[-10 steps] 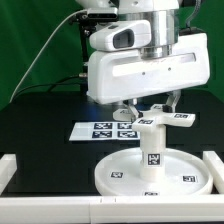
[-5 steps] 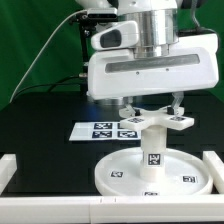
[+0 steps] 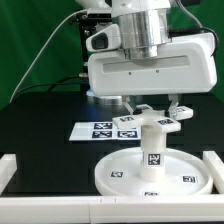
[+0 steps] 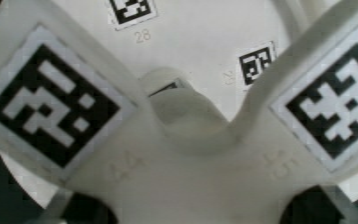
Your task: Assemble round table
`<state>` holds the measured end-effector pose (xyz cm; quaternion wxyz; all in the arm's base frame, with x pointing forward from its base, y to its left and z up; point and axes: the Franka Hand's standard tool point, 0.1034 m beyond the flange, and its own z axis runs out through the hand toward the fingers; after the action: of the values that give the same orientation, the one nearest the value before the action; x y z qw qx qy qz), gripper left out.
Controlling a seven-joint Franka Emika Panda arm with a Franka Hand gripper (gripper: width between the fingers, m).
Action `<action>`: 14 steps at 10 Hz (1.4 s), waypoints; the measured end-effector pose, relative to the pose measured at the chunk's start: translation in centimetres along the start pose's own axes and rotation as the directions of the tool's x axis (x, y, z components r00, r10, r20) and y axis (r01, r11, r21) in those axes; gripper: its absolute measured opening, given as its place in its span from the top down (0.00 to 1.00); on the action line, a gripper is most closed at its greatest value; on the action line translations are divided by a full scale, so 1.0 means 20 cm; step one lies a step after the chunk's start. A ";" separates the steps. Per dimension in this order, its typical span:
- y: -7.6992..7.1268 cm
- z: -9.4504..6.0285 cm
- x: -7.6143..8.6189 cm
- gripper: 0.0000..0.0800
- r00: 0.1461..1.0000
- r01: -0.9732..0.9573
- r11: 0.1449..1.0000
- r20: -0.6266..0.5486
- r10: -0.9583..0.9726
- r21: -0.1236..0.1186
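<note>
White plastic cross piece [image 3: 150, 119] sits on the top of the post [image 3: 153, 152], directly under the gripper [image 3: 160, 107]; the post stands upright in the middle of the round disc [image 3: 110, 176], and the disc lies flat on the black surface [image 3: 40, 125], well below the gripper. In the wrist view the hub of the cross piece [image 4: 176, 118] fills the middle of the picture; two of its tagged arms spread away from the hub, and under them a part of the round disc [image 4: 194, 40] shows with small tags. The gripper pinches the cross piece; its jaws stand on two sides of the hub and seem pressed against it, though the contact itself is partly hidden.

By my judgement the step in hand is to fasten the cross piece onto the post, and the disc and the post look already joined; whether the cross piece is fully seated on the post I cannot tell. The next move probably asks for a turn around the axis of the post, with the wrist kept vertical and only a light push downward; the white rails at the front and right brace the disc.

About the pose: the arm comes down from above the frame, the wrist points straight down, and the broad white body of the gripper hangs over the post. The marker board [image 3: 100, 130] lies beyond the post, low under the gripper toward the exterior view's left.
</note>
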<state>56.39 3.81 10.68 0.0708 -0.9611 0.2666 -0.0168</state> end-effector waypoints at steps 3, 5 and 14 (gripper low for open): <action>0.01 0.00 0.00 0.45 0.917 -0.400 0.916 0.014 0.399 0.043; 0.01 0.00 0.00 0.45 0.901 -0.433 0.900 0.010 0.433 0.047; -0.04 -0.09 -0.03 0.19 0.921 0.380 0.923 0.066 -0.383 0.050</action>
<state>56.19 4.56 12.57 0.0937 -0.9931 0.0711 0.0009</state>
